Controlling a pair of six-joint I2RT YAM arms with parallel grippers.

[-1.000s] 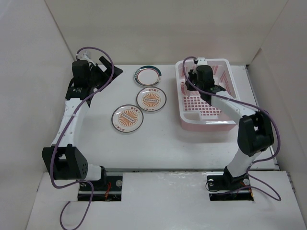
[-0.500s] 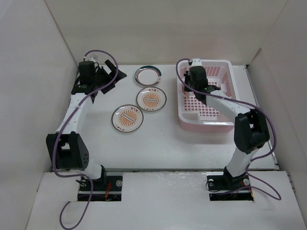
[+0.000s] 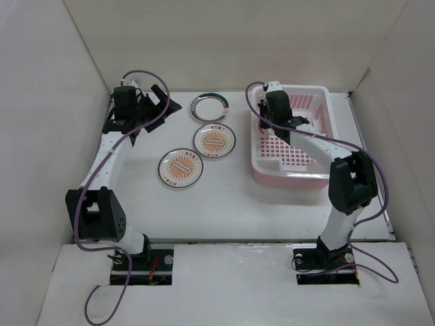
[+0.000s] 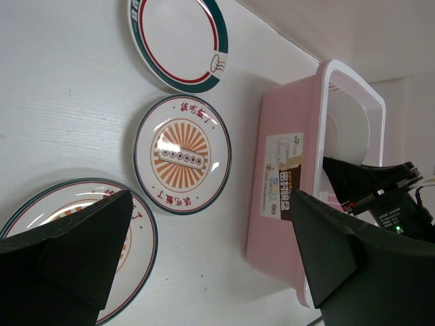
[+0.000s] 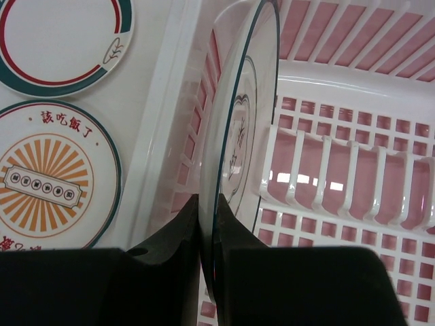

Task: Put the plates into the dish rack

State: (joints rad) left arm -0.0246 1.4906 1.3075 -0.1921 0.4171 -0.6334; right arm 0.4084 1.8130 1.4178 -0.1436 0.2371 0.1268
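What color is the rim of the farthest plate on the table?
Plate: dark green rim, thin red inner ring; left wrist view.

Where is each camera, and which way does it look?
Top: high behind the arms, looking down on the table; both arms show.
Left wrist: on the left gripper, facing across a sunburst plate toward the rack; both open fingers show.
Right wrist: on the right gripper, looking into the rack; its fingers pinch an upright plate.
Both wrist views share the green-rimmed plate.

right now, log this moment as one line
left hand: open, above table | right hand: shut on ringed plate, on edge inside dish rack | on table: green-rimmed plate, two sunburst plates
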